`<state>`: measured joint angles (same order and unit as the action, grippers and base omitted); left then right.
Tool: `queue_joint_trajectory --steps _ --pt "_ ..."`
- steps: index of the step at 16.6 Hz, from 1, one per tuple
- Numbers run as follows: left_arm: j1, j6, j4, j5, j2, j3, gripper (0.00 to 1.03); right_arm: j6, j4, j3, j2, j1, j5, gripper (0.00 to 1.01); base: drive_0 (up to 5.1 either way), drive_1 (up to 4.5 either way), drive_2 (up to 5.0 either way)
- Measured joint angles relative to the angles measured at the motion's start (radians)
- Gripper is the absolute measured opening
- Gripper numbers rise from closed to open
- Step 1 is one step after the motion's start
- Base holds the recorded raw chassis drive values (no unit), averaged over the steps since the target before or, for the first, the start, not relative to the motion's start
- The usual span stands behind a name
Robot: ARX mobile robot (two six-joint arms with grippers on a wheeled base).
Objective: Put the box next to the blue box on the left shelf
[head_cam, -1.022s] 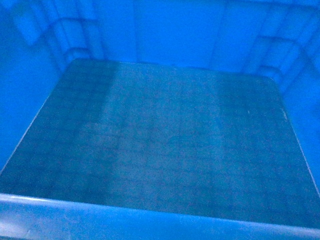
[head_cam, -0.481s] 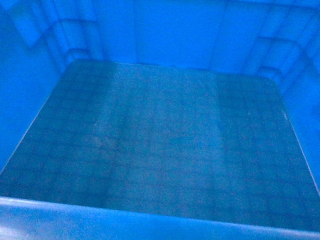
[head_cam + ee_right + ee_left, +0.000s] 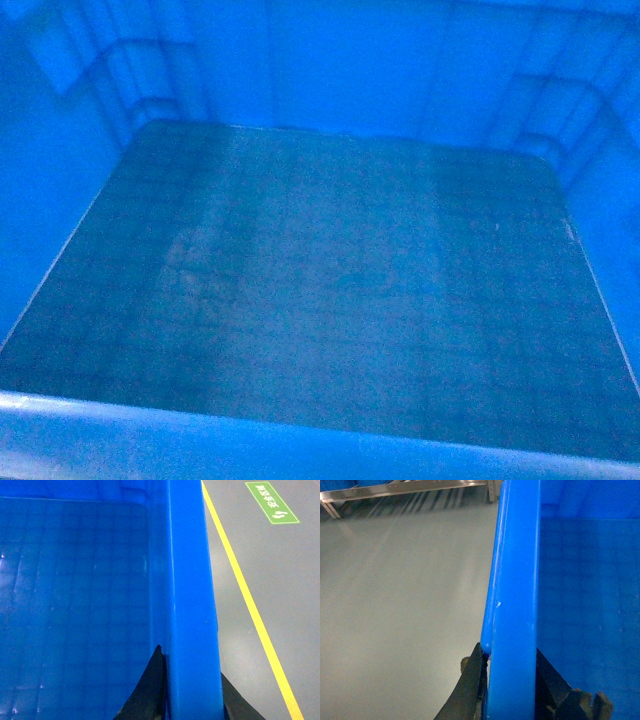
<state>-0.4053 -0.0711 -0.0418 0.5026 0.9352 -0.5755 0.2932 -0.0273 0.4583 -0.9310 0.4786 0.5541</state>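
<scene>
The box [image 3: 330,290], a bright blue crate with a grid-embossed floor, fills the head view; neither gripper shows there. In the left wrist view my left gripper [image 3: 509,652] is shut on the box's left rim [image 3: 517,570], one black finger [image 3: 472,680] outside the wall and one inside. My right gripper [image 3: 192,665] is shut on the right rim [image 3: 187,570] in the same way. A metal shelf rail [image 3: 405,489] crosses the top left, with a sliver of blue [image 3: 337,484] above it; I cannot tell whether that is the blue box.
Grey floor [image 3: 400,590] lies below the box on the left. On the right, a yellow line [image 3: 250,605] runs along the dark floor, with a green floor sign [image 3: 271,502] beyond it.
The box keeps the same place in the head view. Only the pale sheen on its floor has shifted slightly.
</scene>
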Motion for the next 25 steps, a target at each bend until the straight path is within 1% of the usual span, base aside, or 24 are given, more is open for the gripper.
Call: queue_joint_trajectory --steps 25 --pt "0.0 0.0 0.004 -0.001 0.001 0.0 0.16 -0.002 0.003 0.0 0.001 0.0 0.001 0.11 0.0 4.22 -4.3"
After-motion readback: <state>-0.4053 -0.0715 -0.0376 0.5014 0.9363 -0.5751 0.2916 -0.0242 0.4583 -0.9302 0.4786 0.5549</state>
